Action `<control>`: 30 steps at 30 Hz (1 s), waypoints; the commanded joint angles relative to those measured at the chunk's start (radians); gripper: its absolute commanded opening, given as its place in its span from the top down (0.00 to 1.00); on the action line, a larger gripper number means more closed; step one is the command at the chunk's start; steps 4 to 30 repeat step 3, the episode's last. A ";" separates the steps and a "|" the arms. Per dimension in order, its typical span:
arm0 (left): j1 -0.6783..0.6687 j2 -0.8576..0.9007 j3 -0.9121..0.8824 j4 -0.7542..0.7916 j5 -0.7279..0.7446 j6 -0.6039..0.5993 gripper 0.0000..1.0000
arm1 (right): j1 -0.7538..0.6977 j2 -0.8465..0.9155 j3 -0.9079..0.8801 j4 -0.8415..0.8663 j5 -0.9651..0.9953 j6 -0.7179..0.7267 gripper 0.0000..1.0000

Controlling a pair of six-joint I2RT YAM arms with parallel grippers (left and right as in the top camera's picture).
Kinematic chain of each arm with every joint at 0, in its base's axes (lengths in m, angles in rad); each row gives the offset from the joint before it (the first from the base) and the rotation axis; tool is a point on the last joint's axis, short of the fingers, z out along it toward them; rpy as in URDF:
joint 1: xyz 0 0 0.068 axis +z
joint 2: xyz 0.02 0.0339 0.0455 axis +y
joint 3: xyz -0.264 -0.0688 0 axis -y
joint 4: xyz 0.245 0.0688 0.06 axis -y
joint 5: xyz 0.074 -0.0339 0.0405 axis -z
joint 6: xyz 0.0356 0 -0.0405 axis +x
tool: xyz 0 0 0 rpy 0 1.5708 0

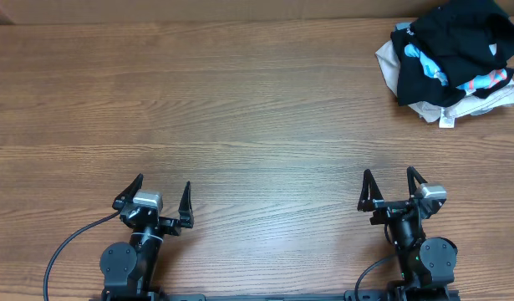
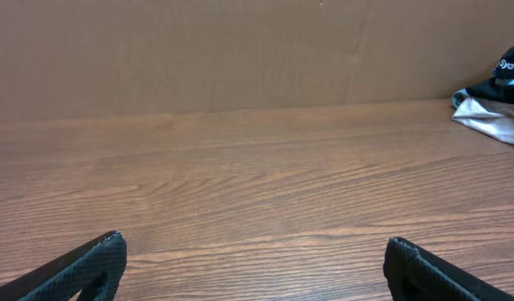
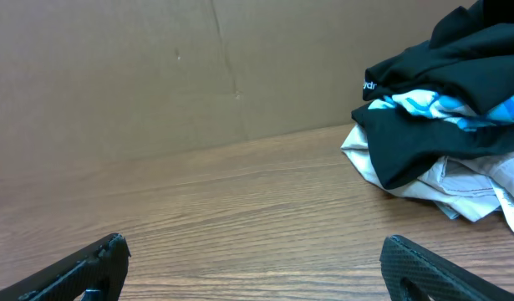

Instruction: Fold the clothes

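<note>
The black polo shirt (image 1: 445,42) lies crumpled on top of a heap at the table's far right corner. It also shows in the right wrist view (image 3: 440,92), and a bit of it shows at the right edge of the left wrist view (image 2: 509,68). My left gripper (image 1: 162,191) is open and empty near the front edge at the left. My right gripper (image 1: 390,186) is open and empty near the front edge at the right, well short of the heap.
A light-blue tee (image 1: 482,81) and a beige garment (image 1: 457,107) are tangled in the same heap under the black shirt. A brown cardboard wall (image 3: 156,75) stands behind the wooden table (image 1: 240,109).
</note>
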 commanded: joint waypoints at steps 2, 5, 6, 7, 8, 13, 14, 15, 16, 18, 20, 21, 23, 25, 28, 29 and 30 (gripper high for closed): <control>-0.006 -0.012 -0.009 0.007 -0.008 0.019 0.00 | 0.003 -0.009 -0.010 0.007 0.013 0.004 0.00; -0.006 -0.012 -0.009 0.007 -0.008 0.019 0.00 | 0.003 -0.009 -0.010 0.007 0.013 0.004 0.00; -0.006 -0.012 -0.009 0.007 -0.008 0.019 0.00 | 0.003 -0.009 -0.010 0.007 0.013 0.004 0.00; -0.006 -0.012 -0.009 0.007 -0.008 0.019 0.00 | 0.003 -0.009 -0.010 0.007 0.013 0.004 0.00; -0.006 -0.012 -0.009 0.007 -0.008 0.019 0.00 | 0.003 -0.009 -0.010 0.007 0.013 0.004 0.00; -0.006 -0.012 -0.009 0.007 -0.008 0.019 0.00 | 0.003 -0.009 -0.010 0.007 0.013 0.004 0.00; -0.006 -0.012 -0.009 0.007 -0.008 0.019 0.00 | 0.003 -0.009 -0.010 0.007 0.013 0.004 0.00; -0.006 -0.012 -0.009 0.007 -0.008 0.019 0.00 | 0.003 -0.009 -0.010 0.007 0.013 0.004 0.00; -0.006 -0.012 -0.009 0.007 -0.008 0.019 0.00 | 0.003 -0.009 -0.010 0.007 0.013 0.004 0.00; -0.006 -0.012 -0.009 0.007 -0.008 0.019 0.00 | 0.003 -0.009 -0.010 0.007 0.013 0.004 0.00; -0.006 -0.012 -0.009 0.007 -0.008 0.019 0.00 | 0.003 -0.009 -0.010 0.007 0.013 0.004 0.00; -0.006 -0.012 -0.009 0.007 -0.008 0.019 0.00 | 0.003 -0.009 -0.010 0.007 0.013 0.004 0.00; -0.006 -0.012 -0.009 0.007 -0.008 0.019 0.00 | 0.003 -0.009 -0.010 0.007 0.013 0.004 0.00; -0.006 -0.012 -0.009 0.007 -0.008 0.019 0.00 | 0.003 -0.009 -0.010 0.007 0.013 0.004 0.00; -0.006 -0.012 -0.009 0.007 -0.008 0.019 0.00 | 0.003 -0.009 -0.010 0.007 0.013 0.004 0.00; -0.006 -0.012 -0.009 0.007 -0.008 0.019 0.00 | 0.003 -0.009 -0.010 0.007 0.013 0.004 0.00; -0.006 -0.012 -0.009 0.007 -0.008 0.019 0.00 | 0.003 -0.009 -0.010 0.007 0.013 0.004 0.00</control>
